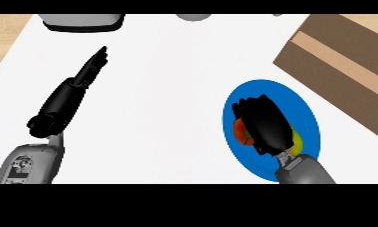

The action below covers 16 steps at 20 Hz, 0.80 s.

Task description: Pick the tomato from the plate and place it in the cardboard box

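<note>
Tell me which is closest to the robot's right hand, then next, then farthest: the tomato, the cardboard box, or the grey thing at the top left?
From the right hand, in the head view:
1. Tomato: right under the hand, on the blue plate.
2. Cardboard box: up and to the right.
3. Grey thing: far across, at the top left.

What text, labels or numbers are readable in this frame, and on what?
None readable.
cardboard box: plain brown with a lighter tape strip, no print visible.
blue plate: no markings.
tomato: mostly hidden under the right hand, no label.
left hand: plain black; the grey forearm below shows small dark details, too small to read as text.
</note>
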Tool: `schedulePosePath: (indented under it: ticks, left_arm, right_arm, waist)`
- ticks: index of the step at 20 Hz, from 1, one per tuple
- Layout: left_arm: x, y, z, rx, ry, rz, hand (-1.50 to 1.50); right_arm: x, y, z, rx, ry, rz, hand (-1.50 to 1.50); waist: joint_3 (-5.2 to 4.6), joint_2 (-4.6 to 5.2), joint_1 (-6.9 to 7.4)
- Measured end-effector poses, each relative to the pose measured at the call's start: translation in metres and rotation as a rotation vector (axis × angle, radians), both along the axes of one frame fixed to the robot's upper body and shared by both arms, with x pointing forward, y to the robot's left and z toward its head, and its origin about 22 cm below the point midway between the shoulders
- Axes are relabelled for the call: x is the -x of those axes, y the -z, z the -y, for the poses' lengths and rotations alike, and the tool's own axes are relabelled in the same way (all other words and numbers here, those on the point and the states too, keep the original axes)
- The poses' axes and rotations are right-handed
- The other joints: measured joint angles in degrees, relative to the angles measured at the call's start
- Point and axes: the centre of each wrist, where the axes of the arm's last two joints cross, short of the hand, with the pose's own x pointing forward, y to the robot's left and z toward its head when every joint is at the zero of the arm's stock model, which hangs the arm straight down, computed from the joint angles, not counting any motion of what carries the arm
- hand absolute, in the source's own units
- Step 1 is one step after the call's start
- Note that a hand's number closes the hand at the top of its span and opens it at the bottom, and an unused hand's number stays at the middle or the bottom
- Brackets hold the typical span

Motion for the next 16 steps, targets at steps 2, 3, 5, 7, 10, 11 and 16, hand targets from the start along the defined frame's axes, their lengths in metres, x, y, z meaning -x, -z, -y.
schedulePosePath:
  ticks: [2,3,5,7,10,11,16]
  left_arm:
    - [-0.002,-0.001,-0.001,-0.004,0.006,-0.002,0.0]
    - [-0.002,-0.004,0.002,-0.004,0.01,-0.002,0.0]
    - [0.0,-0.002,0.0,0.002,0.01,-0.001,0.0]
    - [-0.003,-0.003,0.0,-0.002,0.007,-0.007,0.0]
    - [-0.002,-0.005,-0.003,0.0,0.0,-0.006,0.0]
    - [-0.004,-0.006,0.001,-0.002,-0.005,-0.004,0.0]
    - [-0.001,-0.004,-0.003,-0.001,-0.01,-0.006,0.0]
  right_arm:
    - [-0.012,-0.003,-0.005,-0.07,-0.04,-0.076,1.5]
    - [-0.02,-0.005,-0.008,-0.107,-0.057,-0.101,1.5]
    - [-0.035,-0.015,-0.006,-0.158,-0.094,-0.117,1.5]
    - [-0.043,-0.026,-0.006,-0.191,-0.131,-0.099,1.5]
    - [-0.048,-0.055,-0.009,-0.2,-0.164,-0.029,1.5]
    - [-0.046,-0.064,-0.006,-0.206,-0.169,-0.007,1.5]
    - [-0.04,-0.114,0.005,-0.307,-0.104,0.099,1.5]
  waist:
    - [0.05,0.17,0.31]
    - [0.07,0.2,0.46]
    - [0.09,0.18,0.38]
    - [0.09,0.13,0.13]
    - [0.09,0.01,-0.14]
    - [0.09,-0.04,-0.34]
    - [0.08,-0.16,-0.68]
